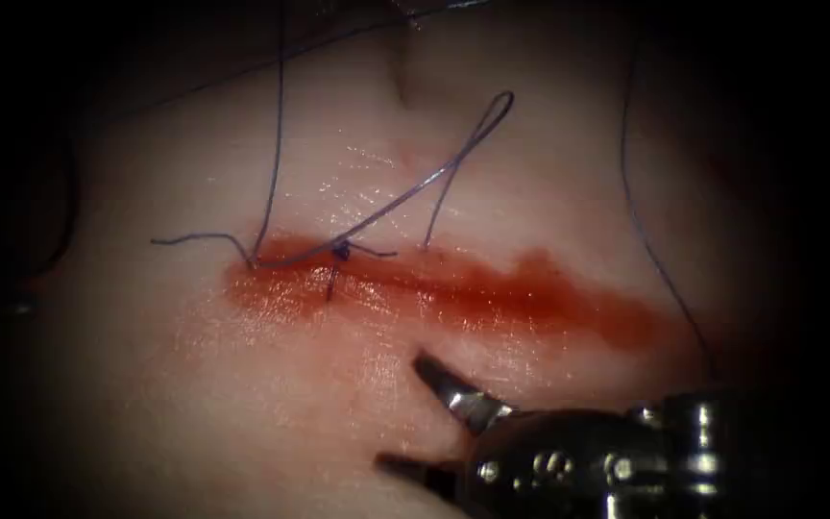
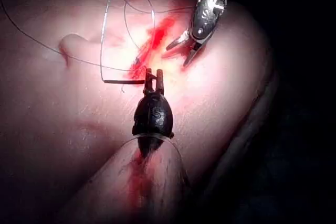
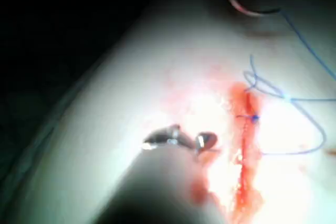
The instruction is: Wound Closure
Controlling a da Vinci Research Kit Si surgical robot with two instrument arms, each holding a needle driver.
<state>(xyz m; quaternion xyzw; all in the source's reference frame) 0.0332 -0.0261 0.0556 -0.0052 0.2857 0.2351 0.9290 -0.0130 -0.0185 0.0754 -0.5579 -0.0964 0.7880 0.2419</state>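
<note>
The tissue [image 1: 194, 384] has a horizontal cut [image 1: 492, 293] wet with red fluid. A tied knot [image 1: 341, 252] sits on the cut's left part, and thread [image 1: 276, 144] rises from a stitch beside it. More thread forms a loop [image 1: 492, 111] beyond the cut. My right tool [image 1: 405, 413] hovers on the near side of the cut, jaws open and holding nothing; the left wrist view also shows the right tool [image 2: 178, 55]. My left tool [image 2: 154, 77] is shut on the curved needle [image 2: 123, 81], gripping near the end away from the thread. The needle [image 3: 252, 11] is out of the tissue.
Another strand of thread [image 1: 636, 211] runs down the tissue's right side. Red fluid [image 1: 569, 308] spreads along the cut's right half. A small fold [image 1: 405, 82] marks the tissue beyond the cut.
</note>
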